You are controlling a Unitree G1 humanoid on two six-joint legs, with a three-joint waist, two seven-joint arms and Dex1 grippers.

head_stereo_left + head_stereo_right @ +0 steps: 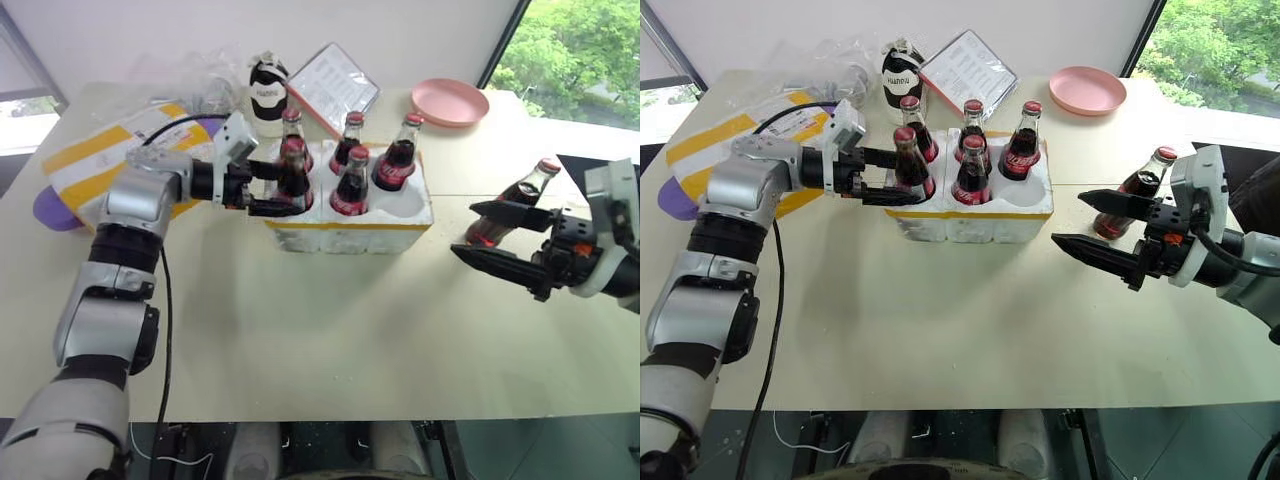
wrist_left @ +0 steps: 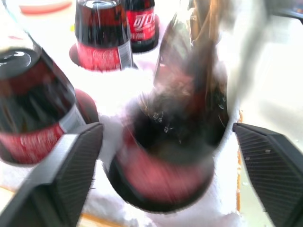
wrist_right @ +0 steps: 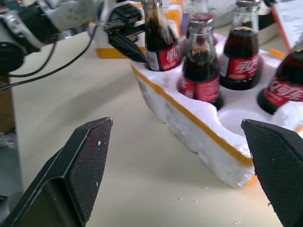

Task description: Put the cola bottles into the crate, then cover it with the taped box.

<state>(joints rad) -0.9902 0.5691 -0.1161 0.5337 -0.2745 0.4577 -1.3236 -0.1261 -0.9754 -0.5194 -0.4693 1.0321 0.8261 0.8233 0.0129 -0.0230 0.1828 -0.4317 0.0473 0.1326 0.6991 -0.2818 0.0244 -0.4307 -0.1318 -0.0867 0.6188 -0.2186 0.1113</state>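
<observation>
Bottles of cola stand in my crate (image 1: pixel 350 228) at the centre of the table (image 1: pixel 300 340): five of them fill wells, and the near right well is still bare foam. My left gripper (image 1: pixel 268 190) reaches in from the left of the frame around the near left bottle (image 1: pixel 293 172); in the left wrist view its fingers (image 2: pixel 66 175) stand wide on either side of that bottle, clear of the glass, so I read it as released. A sixth bottle (image 1: pixel 515 203) stands on the table at the right, well apart from the crate. My right gripper (image 1: pixel 1092 224) hovers in front of it with jaws spread wide and nothing between them. At the upper left I see the taped box (image 1: pixel 85 160) lying behind my left arm.
</observation>
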